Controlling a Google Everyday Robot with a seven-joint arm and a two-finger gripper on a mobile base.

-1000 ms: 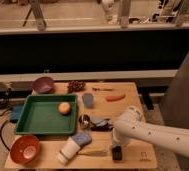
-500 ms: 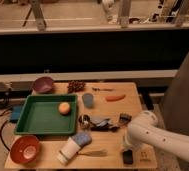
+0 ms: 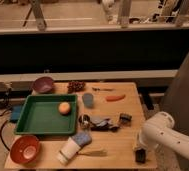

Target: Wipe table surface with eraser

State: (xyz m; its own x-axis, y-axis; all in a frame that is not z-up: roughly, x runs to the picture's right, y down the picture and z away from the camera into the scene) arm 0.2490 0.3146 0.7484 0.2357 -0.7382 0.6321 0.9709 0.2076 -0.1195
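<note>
Directly under pincer (image 3: pixel 139 148): eraser (image 3: pixel 141 157), on table surface (image 3: pixel 119 141) near front-right corner.

Tan table surface (image 3: pixel 133 107) w/ green tray (image 3: pixel 38 119), red bowl (image 3: pixel 24 148), cup (image 3: pixel 68 150), carrot (image 3: pixel 115 97), eraser (image 3: pixel 141 156) at near-rt corner (gripper (image 3: pixel 139 148) just above it)

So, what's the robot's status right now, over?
Gripper low at front right corner of light tan wooden tabletop. Small black rectangular eraser directly under it. Small dark grey-topped box behind, apart.

The arm (image 3: pixel 160 131) has swung right, off the middle of the tabletop (image 3: pixel 123 105). The pincer (image 3: pixel 139 149) and the eraser (image 3: pixel 141 156) below it now sit nearer the front right corner, uncovering a small dark box (image 3: pixel 124 118).
</note>
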